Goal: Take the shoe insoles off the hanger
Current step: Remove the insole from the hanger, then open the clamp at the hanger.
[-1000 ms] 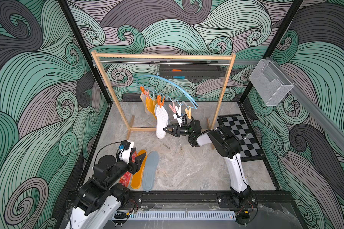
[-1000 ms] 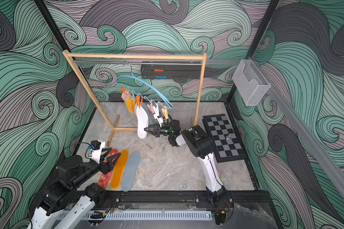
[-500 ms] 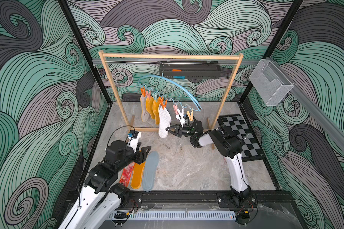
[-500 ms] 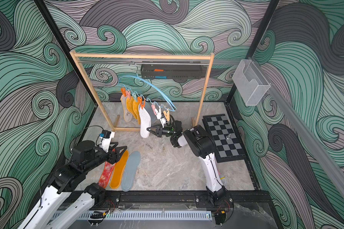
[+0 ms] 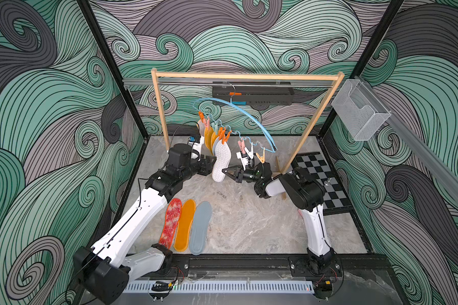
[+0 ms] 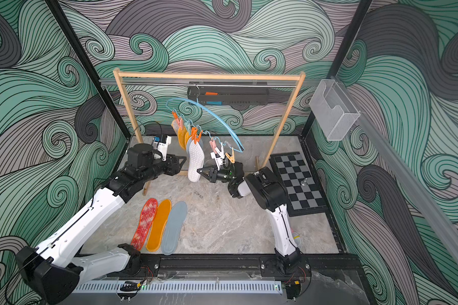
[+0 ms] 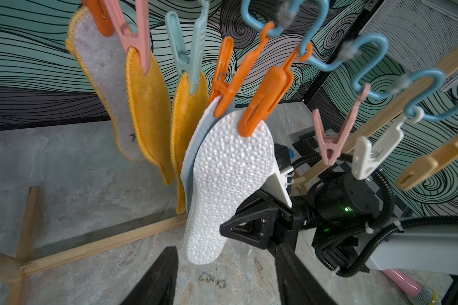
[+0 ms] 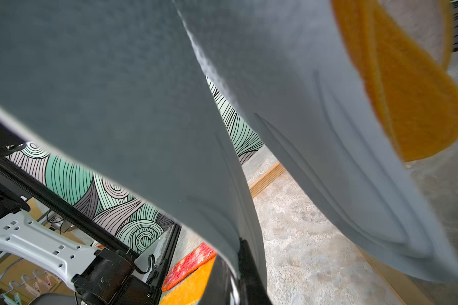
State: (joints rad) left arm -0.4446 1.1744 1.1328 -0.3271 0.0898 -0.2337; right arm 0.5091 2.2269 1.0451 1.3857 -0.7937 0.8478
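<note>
The light blue hanger (image 5: 249, 116) (image 6: 217, 116) hangs from the rack's rod. Clipped to it are a pale grey felt insole (image 7: 101, 79), two orange ones (image 7: 148, 105), a grey-blue one (image 8: 315, 105) and a white dotted one (image 5: 222, 161) (image 6: 196, 162) (image 7: 228, 171). My right gripper (image 5: 224, 171) (image 6: 199, 171) (image 8: 236, 269) is shut on the white dotted insole's lower edge. My left gripper (image 5: 210, 165) (image 6: 181, 162) (image 7: 224, 248) is open on its other side, its jaws apart just short of the insole's tip. Red-white (image 5: 171, 224), orange (image 5: 184, 224) and grey-blue (image 5: 201, 227) insoles lie on the floor.
The wooden-framed rack (image 5: 246, 77) stands at the back, its foot bar (image 7: 103, 243) on the floor below the insoles. Empty clips (image 5: 249, 153) dangle over my right wrist. A chequered mat (image 5: 320, 179) lies right, a wire basket (image 5: 360, 108) on the right wall, a pink stick (image 7: 402, 282) behind my right arm.
My left arm has risen from the floor insoles and reached forward to the white dotted insole. The rack and hanger have shifted right. My right gripper has stayed shut.
</note>
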